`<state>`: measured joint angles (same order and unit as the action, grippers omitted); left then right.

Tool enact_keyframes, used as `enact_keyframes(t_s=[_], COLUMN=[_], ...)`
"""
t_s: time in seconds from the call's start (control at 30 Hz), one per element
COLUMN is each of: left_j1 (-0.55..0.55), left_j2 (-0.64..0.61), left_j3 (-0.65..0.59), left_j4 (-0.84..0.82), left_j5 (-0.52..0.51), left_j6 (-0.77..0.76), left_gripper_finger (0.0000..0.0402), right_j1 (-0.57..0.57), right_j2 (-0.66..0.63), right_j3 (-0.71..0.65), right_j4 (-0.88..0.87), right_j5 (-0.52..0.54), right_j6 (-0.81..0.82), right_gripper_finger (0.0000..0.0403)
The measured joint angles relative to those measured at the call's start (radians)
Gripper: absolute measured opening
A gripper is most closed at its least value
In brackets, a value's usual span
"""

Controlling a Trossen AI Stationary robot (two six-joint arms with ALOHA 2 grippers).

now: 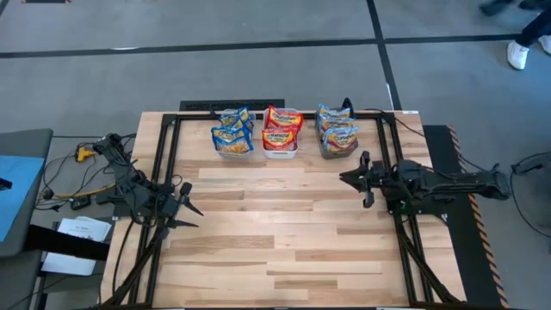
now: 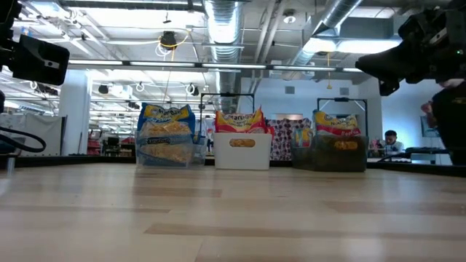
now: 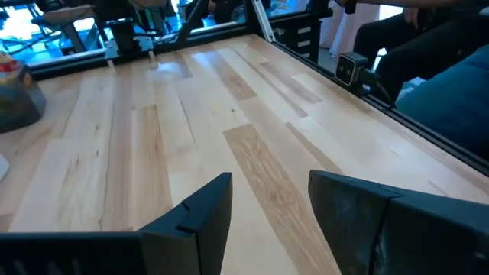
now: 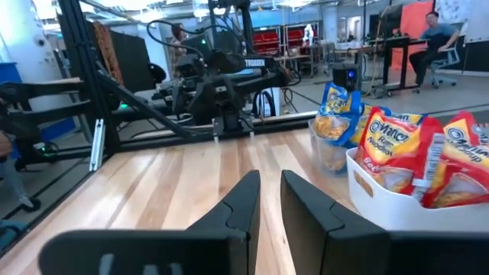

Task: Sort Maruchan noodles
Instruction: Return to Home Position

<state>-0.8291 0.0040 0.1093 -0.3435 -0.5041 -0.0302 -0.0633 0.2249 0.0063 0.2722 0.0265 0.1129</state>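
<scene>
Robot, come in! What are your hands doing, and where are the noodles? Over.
Left hand open, empty; right hand barely open, empty. Noodles all in three bins. Nothing in the way.

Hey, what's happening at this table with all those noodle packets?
Nothing is being handled right now. The noodle packets stand grouped by colour in three bins along the far edge of the table: a clear bin, a white bin and a dark bin. The left gripper and right gripper are both empty, at opposite sides of the table.

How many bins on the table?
3, in a row along the back edge: clear rectangular plastic bin left, white rectangular plastic bin centre, dark grey rectangular bin right.
</scene>
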Motion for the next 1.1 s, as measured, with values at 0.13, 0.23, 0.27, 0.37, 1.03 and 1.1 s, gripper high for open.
enact_keyframes(t_s=[0.13,0.23,0.27,0.37,1.03,1.1], left_j1=[0.0,0.0,0.0,0.0,0.094,0.107], left_j2=[0.0,0.0,0.0,0.0,0.0,0.0], left_j3=[0.0,0.0,0.0,-0.001,-0.002,-0.004], left_j4=[-0.001,-0.001,-0.001,-0.002,0.006,0.026], left_j5=[0.002,-0.004,-0.011,-0.058,-0.114,-0.135], left_j6=[-0.001,0.0,-0.001,-0.011,-0.092,-0.083], left_gripper_finger=[0.0166,0.0166,0.0166,0.0166,0.0166,0.0166], right_j1=[-0.019,-0.037,-0.045,-0.074,-0.221,-0.221], right_j2=[-0.066,-0.101,-0.11,-0.128,-0.135,-0.135], right_j3=[0.0,0.0,0.0,-0.001,-0.001,-0.002], right_j4=[-0.067,-0.115,-0.132,-0.165,-0.224,-0.225], right_j5=[0.002,0.003,0.003,0.005,0.083,0.092], right_j6=[-0.016,-0.016,-0.016,-0.016,0.227,0.218], right_gripper_finger=[0.0081,0.0081,0.0081,0.0081,0.0081,0.0081])
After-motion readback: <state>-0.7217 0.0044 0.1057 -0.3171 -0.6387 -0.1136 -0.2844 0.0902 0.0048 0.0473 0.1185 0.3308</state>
